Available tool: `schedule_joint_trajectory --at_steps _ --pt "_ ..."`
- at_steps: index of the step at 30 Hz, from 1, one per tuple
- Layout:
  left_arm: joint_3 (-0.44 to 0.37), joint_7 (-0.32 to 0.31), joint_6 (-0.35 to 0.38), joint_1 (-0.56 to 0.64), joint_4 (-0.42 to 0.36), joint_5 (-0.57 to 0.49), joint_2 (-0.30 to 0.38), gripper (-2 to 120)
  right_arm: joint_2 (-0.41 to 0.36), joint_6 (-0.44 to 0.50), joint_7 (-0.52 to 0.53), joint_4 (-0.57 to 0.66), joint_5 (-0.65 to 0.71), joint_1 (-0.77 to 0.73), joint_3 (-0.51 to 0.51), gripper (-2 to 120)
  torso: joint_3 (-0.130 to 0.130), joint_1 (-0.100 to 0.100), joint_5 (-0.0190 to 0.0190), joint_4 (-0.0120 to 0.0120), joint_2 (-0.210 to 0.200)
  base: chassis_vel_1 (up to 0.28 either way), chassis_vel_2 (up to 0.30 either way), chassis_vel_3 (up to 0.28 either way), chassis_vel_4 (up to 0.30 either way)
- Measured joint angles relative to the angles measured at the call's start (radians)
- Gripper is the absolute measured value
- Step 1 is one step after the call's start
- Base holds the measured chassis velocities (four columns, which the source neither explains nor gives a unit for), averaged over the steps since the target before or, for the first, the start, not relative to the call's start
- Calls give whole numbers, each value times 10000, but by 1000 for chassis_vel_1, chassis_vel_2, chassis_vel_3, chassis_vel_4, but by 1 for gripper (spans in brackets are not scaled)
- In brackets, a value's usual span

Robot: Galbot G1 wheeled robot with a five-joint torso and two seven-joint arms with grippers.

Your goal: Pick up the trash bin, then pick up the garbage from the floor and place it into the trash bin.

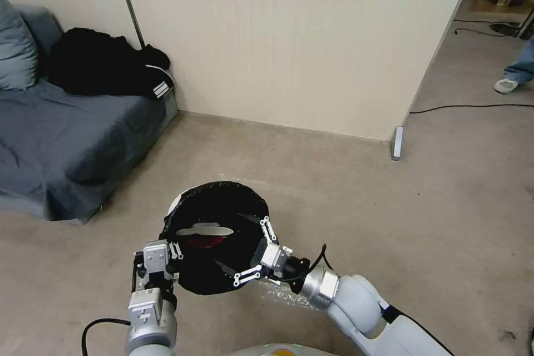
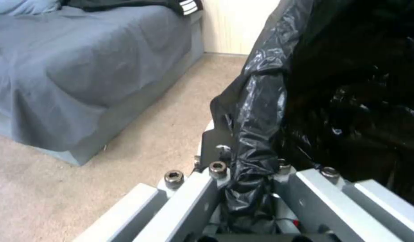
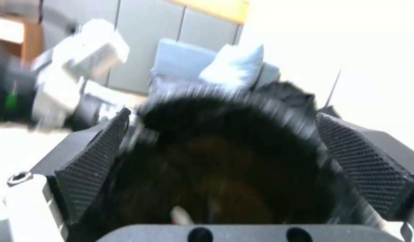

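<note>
The trash bin (image 1: pixel 222 197) with its black liner is tilted toward me over the carpet, a strip of white wall (image 1: pixel 177 201) showing at its far left. My left gripper (image 1: pixel 174 252) is shut on the near-left rim, and the left wrist view shows the liner (image 2: pixel 256 141) pinched between its fingers. Over the bin's mouth at the near-right side, my right gripper (image 1: pixel 255 252) stands open with nothing held; its ribbed pads (image 3: pixel 95 158) frame the dark opening (image 3: pixel 225 161). Garbage lies inside: a white scrap (image 1: pixel 211 230) on a red piece (image 1: pixel 204 241).
A grey sofa (image 1: pixel 67 139) with a black jacket (image 1: pixel 105 69) stands at the left. A beige partition (image 1: pixel 289 39) runs behind, ending in a metal foot (image 1: pixel 396 143). A cable (image 1: pixel 473 105) crosses the floor at the right. Clear film (image 1: pixel 281 291) lies under my right wrist.
</note>
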Motion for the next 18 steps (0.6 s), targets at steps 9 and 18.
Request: schedule_joint_trajectory --at_steps 9,18 --pt "-58 8 14 -196 355 28 13 1 195 -50 330 1822 -8 -982 1114 100 0 0 0 0 0 0 0 0 0" --pt "-244 8 5 -238 491 -109 8 1 1272 144 1172 2478 -534 -2282 2486 100 0 0 -1 0 0 0 0 0 0"
